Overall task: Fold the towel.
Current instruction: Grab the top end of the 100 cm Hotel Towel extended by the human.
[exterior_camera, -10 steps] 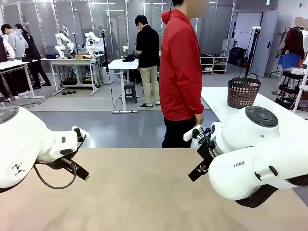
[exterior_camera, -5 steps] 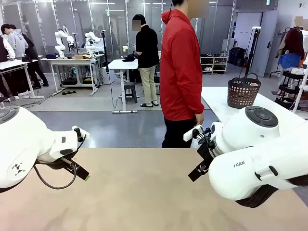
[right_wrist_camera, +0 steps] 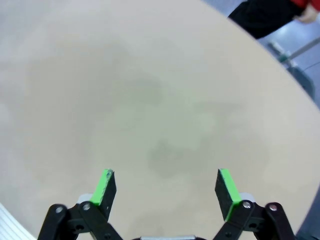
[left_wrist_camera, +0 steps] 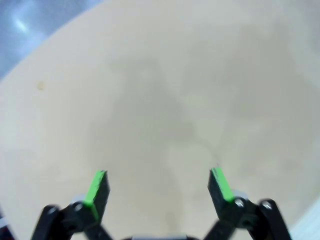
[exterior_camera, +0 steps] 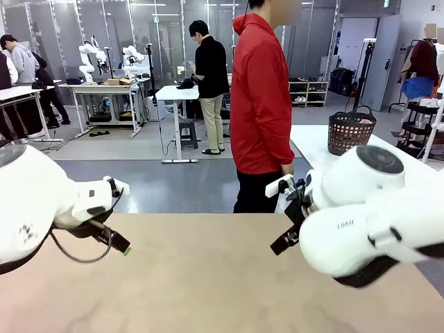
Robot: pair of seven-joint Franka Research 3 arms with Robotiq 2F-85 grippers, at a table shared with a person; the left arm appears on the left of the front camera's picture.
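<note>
The towel is out of view. Over the bare beige table (exterior_camera: 201,277) my left gripper (exterior_camera: 119,244) hangs low at the left, pointing down toward the middle. In the left wrist view the left gripper (left_wrist_camera: 158,175) is open, its green pads (left_wrist_camera: 98,186) wide apart over bare tabletop. My right gripper (exterior_camera: 283,241) hangs at the right of the middle. The right wrist view shows the right gripper (right_wrist_camera: 165,175) open as well, with nothing between its green pads (right_wrist_camera: 225,186).
A person in a red jacket (exterior_camera: 260,104) stands at the table's far edge, one hand (exterior_camera: 286,171) hanging down. A dark basket (exterior_camera: 350,132) stands on a white table at the back right. Other people and tables are farther back.
Both arms have shifted slightly: the left one has tilted a little, and the right one has lifted and turned a bit. Both grippers stay open.
</note>
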